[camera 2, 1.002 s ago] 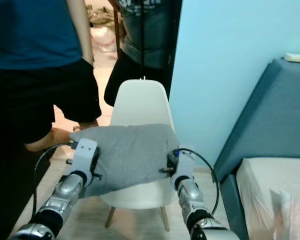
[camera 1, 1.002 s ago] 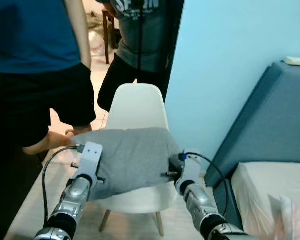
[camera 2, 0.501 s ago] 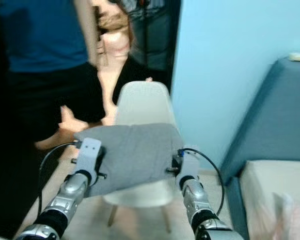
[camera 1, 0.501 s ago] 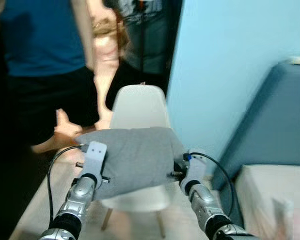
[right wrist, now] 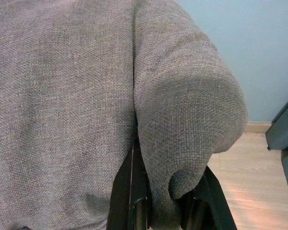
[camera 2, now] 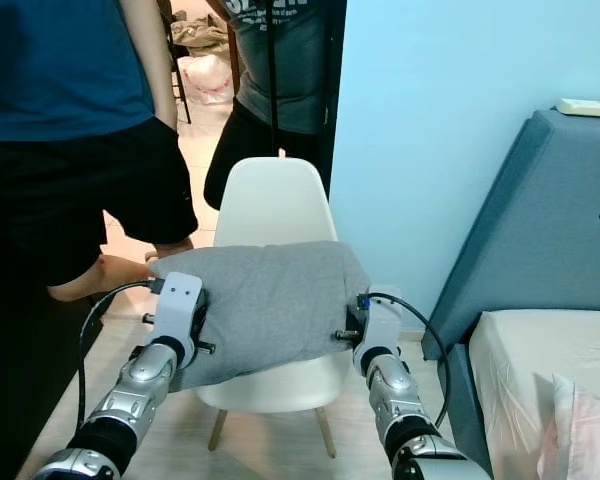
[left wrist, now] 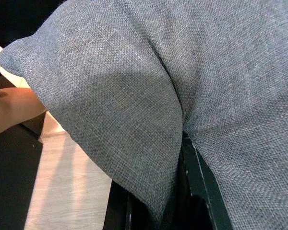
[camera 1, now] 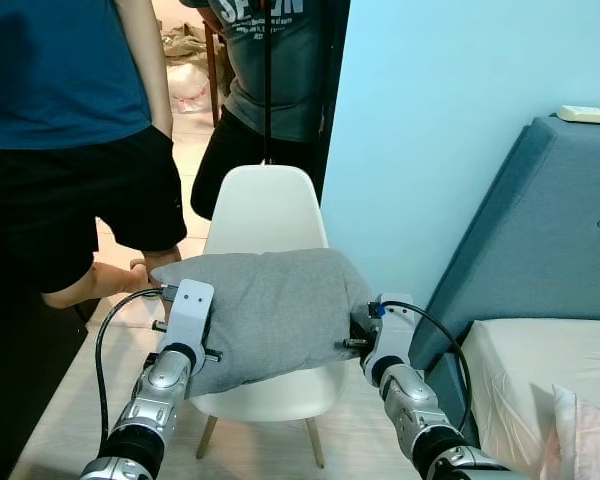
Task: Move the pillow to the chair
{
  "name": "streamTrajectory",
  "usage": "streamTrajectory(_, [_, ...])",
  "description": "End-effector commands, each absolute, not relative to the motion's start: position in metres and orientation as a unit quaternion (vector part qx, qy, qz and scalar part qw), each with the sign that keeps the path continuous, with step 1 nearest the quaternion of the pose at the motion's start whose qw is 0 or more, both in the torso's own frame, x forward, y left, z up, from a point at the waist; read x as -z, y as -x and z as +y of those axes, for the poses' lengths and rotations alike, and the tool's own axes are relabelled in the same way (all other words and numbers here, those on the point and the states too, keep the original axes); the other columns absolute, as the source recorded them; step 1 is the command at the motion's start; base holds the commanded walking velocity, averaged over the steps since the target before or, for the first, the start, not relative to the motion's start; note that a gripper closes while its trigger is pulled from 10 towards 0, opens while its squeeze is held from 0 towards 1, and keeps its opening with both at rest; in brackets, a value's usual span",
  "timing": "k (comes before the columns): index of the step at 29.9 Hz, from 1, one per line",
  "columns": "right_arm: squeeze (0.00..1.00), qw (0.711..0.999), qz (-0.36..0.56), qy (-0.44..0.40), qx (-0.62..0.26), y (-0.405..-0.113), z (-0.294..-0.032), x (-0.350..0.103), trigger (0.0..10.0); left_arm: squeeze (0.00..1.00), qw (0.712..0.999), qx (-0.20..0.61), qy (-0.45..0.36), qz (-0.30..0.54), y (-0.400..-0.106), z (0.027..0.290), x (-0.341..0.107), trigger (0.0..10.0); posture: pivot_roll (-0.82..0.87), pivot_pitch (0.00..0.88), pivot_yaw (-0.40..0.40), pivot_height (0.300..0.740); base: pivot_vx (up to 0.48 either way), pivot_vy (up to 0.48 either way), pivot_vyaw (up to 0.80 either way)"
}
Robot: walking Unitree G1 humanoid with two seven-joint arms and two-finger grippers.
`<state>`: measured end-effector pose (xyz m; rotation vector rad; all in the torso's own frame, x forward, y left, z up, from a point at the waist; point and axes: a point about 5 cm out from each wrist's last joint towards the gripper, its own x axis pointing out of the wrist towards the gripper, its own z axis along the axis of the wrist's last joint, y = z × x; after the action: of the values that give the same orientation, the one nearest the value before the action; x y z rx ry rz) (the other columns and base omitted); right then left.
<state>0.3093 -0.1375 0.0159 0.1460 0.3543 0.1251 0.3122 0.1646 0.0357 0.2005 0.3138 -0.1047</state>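
Observation:
A grey fabric pillow point(camera 1: 270, 315) hangs in the air between my two arms, just above the seat of a white plastic chair point(camera 1: 266, 213) with wooden legs. My left gripper point(camera 1: 202, 345) is shut on the pillow's left edge. My right gripper point(camera 1: 352, 335) is shut on its right edge. In the left wrist view the cloth point(left wrist: 149, 96) bunches into a fold between the black fingers point(left wrist: 201, 191). The right wrist view has the pillow's corner point(right wrist: 182, 124) pinched between the fingers point(right wrist: 129, 191).
Two people stand close behind and left of the chair: one in a blue shirt and black shorts point(camera 1: 70, 160), one in a grey shirt point(camera 1: 270, 70). A light blue wall point(camera 1: 430, 130) rises on the right. A blue bed headboard point(camera 1: 540, 230) and mattress point(camera 1: 540, 380) lie at right.
The view has steadied and shifted a little, so the chair sits slightly higher and further left. The people behind stand much as before. Both grippers still hold the pillow.

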Motion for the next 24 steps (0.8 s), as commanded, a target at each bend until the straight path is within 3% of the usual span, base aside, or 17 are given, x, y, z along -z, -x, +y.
streamTrajectory(1, [0.00, 0.982, 0.156, -0.066, -0.082, -0.3163, -0.1304, -0.0251, 10.0, 0.00, 0.984, 0.057, -0.098, 0.134, -0.3152, 0.1597, -0.0433, 10.0, 0.11, 0.000, -0.060, 0.725, 0.000, 0.000, 0.00])
streamTrajectory(15, [0.00, 0.982, 0.156, -0.063, -0.085, -0.3160, -0.1300, -0.0251, 10.0, 0.00, 0.985, 0.056, -0.094, 0.131, -0.3177, 0.1582, -0.0462, 10.0, 0.11, 0.000, -0.058, 0.680, 0.000, 0.000, 0.00])
streamTrajectory(24, [0.00, 0.982, 0.157, -0.063, -0.085, -0.3149, -0.1298, -0.0238, 10.0, 0.00, 0.985, 0.057, -0.097, 0.132, -0.3171, 0.1587, -0.0452, 10.0, 0.11, 0.000, -0.054, 0.680, 0.000, 0.000, 0.00])
